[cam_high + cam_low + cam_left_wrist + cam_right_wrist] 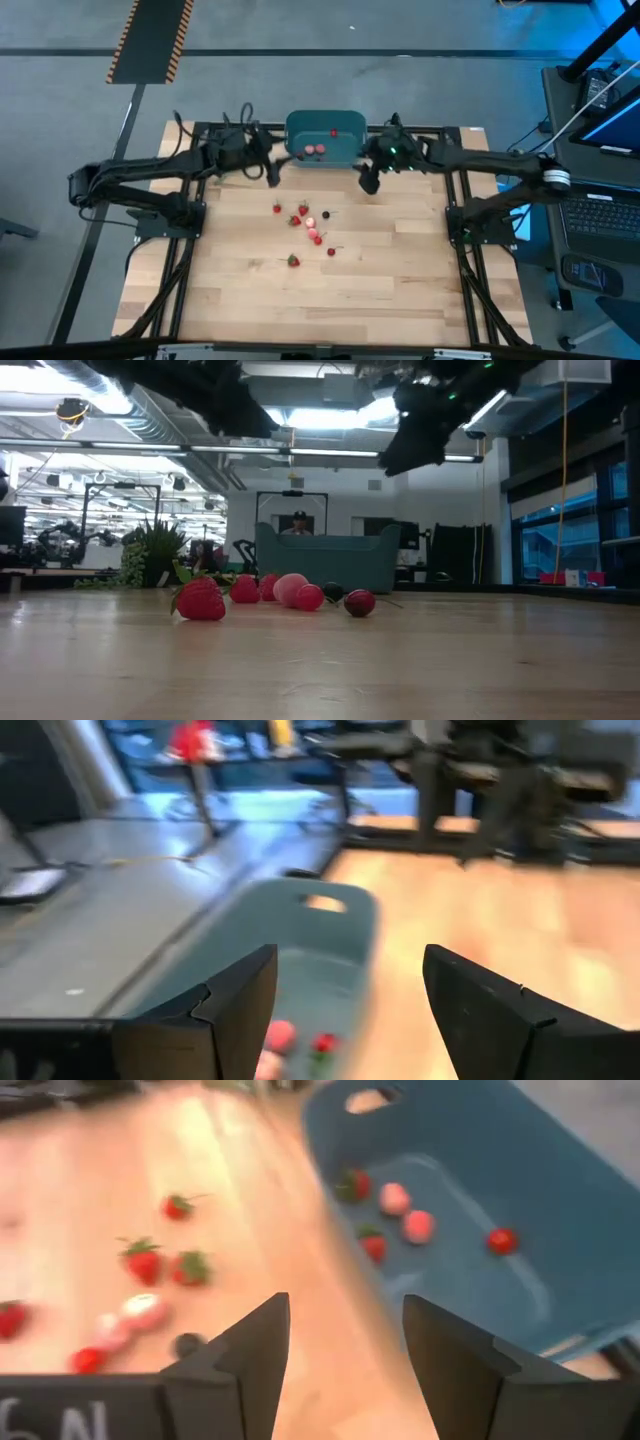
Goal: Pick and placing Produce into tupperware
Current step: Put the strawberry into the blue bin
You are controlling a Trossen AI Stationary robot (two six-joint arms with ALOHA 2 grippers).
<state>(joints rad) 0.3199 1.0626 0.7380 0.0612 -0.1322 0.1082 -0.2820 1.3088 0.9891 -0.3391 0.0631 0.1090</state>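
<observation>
Most of the wooden table (380, 290) was bare, so the lower half of the high view was wide open for passing through. The only clutter was the loose produce (305, 228) scattered mid-table. The tupperware (325, 135) sat at the top-center edge, with the left gripper (272, 172) and right gripper (367, 183) hanging on either side of it, both empty with fingers apart.

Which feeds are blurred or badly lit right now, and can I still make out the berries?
Left wrist view: motion-smeared, the tub soft, open left claw empty. Right wrist view: smeared too, but the loose berries read clearly past the open right claw. Low view: arms backlit to silhouettes. High view: evenly lit, berries tiny.
</observation>
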